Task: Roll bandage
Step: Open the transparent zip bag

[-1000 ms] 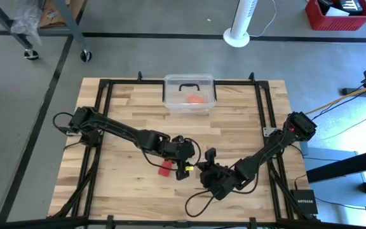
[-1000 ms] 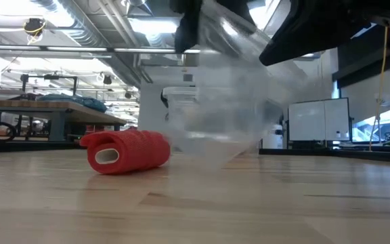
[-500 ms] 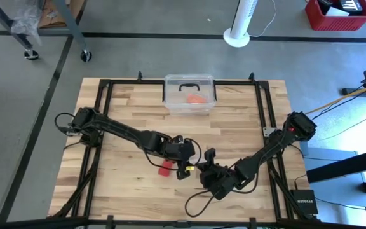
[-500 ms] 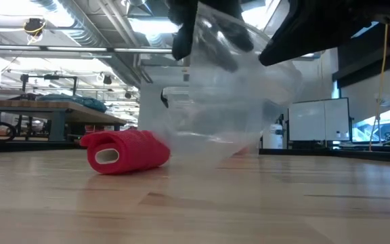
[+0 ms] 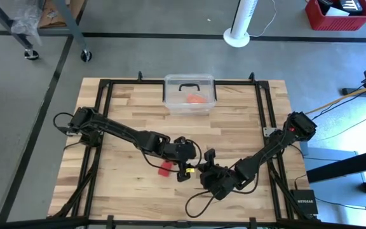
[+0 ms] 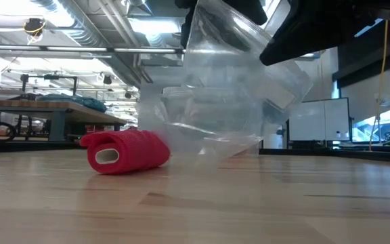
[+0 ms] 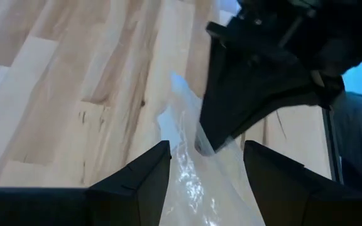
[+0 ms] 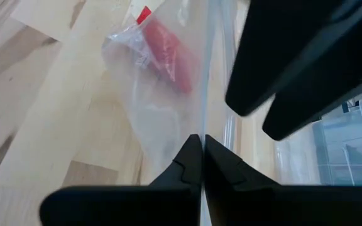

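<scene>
We look down on the wooden counter (image 5: 234, 127), where a clear lidded bin (image 5: 189, 94) sits at the far edge and both dark arms meet near the middle of the near half. Between them hangs a crinkly clear plastic bag (image 6: 225, 88): our right pincer (image 8: 202, 164) has its fingers pressed together on the bag's edge, while our left pincer (image 7: 206, 164) has its fingers spread apart with the plastic running between them. The bandage (image 6: 126, 151), a small red cloth roll, lies on the counter just beside the bag's lower edge, outside it.
</scene>
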